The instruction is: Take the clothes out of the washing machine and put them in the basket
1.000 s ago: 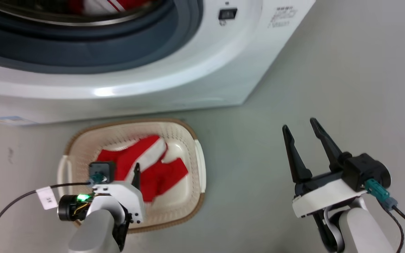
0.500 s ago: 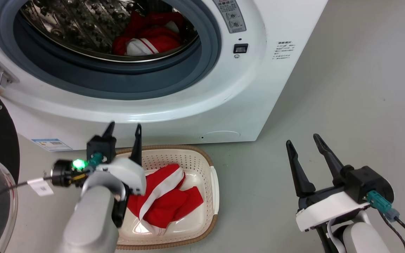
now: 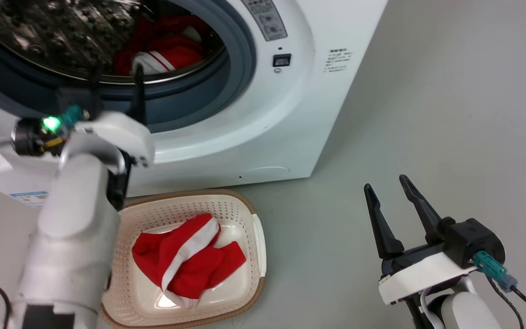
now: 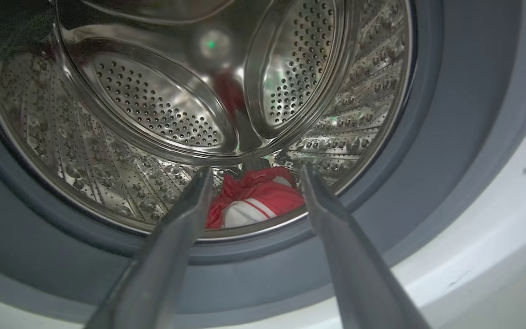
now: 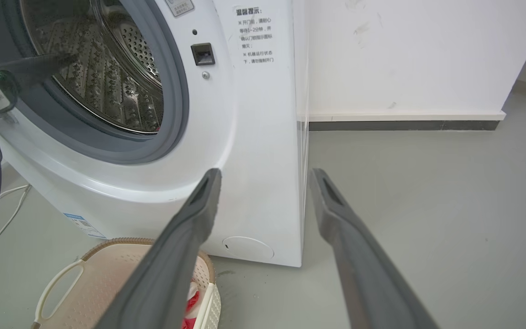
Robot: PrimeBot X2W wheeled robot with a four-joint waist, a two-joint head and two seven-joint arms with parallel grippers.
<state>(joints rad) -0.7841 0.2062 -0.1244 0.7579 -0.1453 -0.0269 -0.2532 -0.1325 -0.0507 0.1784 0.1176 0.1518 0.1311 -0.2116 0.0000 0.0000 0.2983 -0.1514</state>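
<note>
Reach step: your left gripper (image 3: 117,75), spread wide and empty, faces the washing machine (image 3: 290,114) porthole at upper left. Clothes (image 4: 254,203) lie low in the drum; you'll likely need to push in, dip, then pinch.

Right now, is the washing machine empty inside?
Not empty. Red-and-white clothes lie at the bottom of the steel drum inside the washing machine.

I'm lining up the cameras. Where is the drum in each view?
Head view: drum top left.
Left wrist view: drum across the centre and top.
Right wrist view: drum upper left.
Shared landmark: the grey seal ringing it.
</note>
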